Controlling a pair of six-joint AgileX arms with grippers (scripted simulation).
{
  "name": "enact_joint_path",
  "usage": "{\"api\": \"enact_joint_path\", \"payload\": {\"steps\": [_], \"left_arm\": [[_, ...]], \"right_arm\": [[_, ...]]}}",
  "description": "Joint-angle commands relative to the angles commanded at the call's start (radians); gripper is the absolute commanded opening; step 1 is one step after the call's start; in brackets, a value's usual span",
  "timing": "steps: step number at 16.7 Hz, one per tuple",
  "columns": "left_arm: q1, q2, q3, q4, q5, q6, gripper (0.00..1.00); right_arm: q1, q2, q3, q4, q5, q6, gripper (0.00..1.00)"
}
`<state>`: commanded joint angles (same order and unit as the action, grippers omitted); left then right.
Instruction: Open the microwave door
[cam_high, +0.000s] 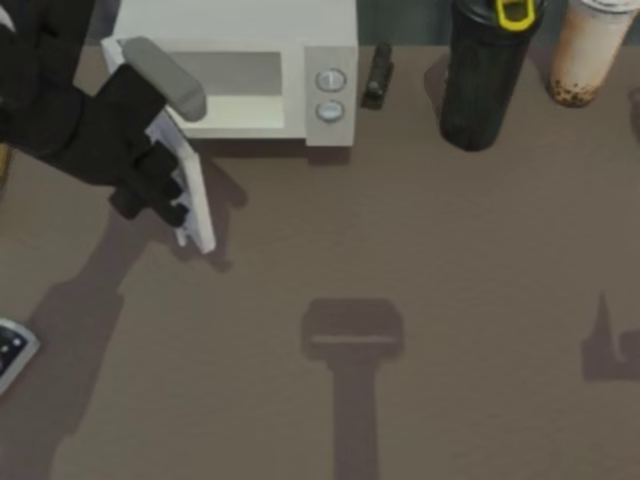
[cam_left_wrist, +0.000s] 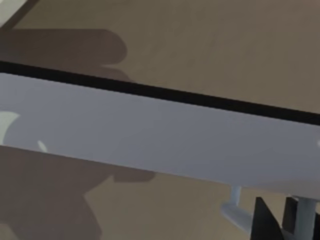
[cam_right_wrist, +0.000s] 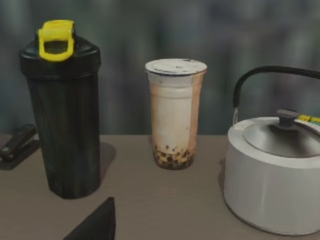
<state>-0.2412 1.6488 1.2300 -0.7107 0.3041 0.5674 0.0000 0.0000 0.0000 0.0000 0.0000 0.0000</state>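
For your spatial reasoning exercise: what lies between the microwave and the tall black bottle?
In the top view, a small black stapler-like object sits between the microwave and the black bottle.

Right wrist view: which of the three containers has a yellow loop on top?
The tall black bottle. The bubble tea cup has a flat lid; the kettle a black handle.

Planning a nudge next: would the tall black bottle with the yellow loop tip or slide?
The tall black bottle with a yellow loop lid looks tall over a narrow base, so a high push probably tips it. Pushed low, it likely slides on the flat brown table.

black bottle (cam_right_wrist: 62, 117) – bubble tea cup (cam_right_wrist: 174, 114) – kettle (cam_right_wrist: 272, 172)
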Motion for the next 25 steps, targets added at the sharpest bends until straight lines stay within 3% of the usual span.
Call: {"api": "enact_joint_path", "payload": {"steps": [17, 25], "left_arm": [[-0.001, 0.002, -0.002, -0.002, 0.004, 0.002, 0.00], [0.077, 0.008, 0.006, -0.077, 0.076, 0.190, 0.00]], "right_arm": [[0.000, 0.000, 0.000, 0.000, 0.000, 0.000, 1.00], [0.000, 0.000, 0.000, 0.000, 0.000, 0.000, 1.00]]}}
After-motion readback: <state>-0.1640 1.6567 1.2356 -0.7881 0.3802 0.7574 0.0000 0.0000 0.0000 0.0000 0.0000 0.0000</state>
